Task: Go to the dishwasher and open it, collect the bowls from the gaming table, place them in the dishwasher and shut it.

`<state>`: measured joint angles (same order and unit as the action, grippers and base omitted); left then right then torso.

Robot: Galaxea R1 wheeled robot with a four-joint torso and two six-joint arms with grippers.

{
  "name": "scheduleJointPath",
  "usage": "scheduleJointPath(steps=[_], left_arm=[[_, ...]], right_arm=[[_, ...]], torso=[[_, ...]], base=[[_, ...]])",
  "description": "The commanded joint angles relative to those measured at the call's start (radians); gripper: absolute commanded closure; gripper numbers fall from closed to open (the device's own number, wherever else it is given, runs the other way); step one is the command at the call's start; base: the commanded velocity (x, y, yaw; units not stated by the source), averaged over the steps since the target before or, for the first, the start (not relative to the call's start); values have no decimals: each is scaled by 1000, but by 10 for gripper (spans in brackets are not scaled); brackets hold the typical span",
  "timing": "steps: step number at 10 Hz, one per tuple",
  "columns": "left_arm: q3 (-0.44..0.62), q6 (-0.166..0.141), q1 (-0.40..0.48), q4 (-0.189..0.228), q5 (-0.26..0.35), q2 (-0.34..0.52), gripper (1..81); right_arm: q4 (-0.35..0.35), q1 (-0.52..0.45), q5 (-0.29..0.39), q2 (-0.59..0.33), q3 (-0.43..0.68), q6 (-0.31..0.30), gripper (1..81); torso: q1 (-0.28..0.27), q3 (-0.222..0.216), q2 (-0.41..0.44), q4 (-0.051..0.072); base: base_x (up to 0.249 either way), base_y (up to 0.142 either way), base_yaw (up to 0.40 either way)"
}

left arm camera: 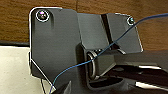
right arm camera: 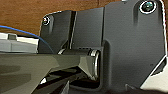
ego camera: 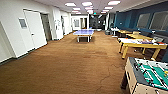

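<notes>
1. Nearest, at the right near corner of the head view: gaming table (ego camera: 140, 82), pale wooden cabinet, green field, rods across it. What lies on the field can't be made out.
2. Brown carpet (ego camera: 65, 67) is seen covering the whole floor, with a dark crack-like line running near the gaming table.
3. Further along the right side: yellow-legged game table (ego camera: 140, 45), then more tables against the dark blue wall (ego camera: 125, 20).
4. Far centre: blue table-tennis table (ego camera: 83, 32), standing alone on the carpet.
5. Left side: white wall with a white door (ego camera: 35, 30), slightly ajar, small grey panel on the wall beside it.
6. Ceiling light panels (ego camera: 86, 4) are lit down the length of the room.
7. Grippers: fingers can't be told in either wrist view; spread or pressed together is not resolvable. A wooden surface is seen behind the robot's own dark plates.
8. Blue cable (left arm camera: 105, 47) is seen crossing the left wrist view.
</notes>
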<state>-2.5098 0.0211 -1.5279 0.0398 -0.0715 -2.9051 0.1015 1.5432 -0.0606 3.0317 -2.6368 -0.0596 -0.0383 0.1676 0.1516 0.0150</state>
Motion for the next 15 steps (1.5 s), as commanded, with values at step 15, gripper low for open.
scheduleJointPath(steps=[15], left_arm=[[6, -6, 39, -15, 53, -10, 10]], right_arm=[[10, -45, 51, 12, -1, 6, 10]], torso=[[0, 0, 0, 0]], base=[[148, 0, 0]])
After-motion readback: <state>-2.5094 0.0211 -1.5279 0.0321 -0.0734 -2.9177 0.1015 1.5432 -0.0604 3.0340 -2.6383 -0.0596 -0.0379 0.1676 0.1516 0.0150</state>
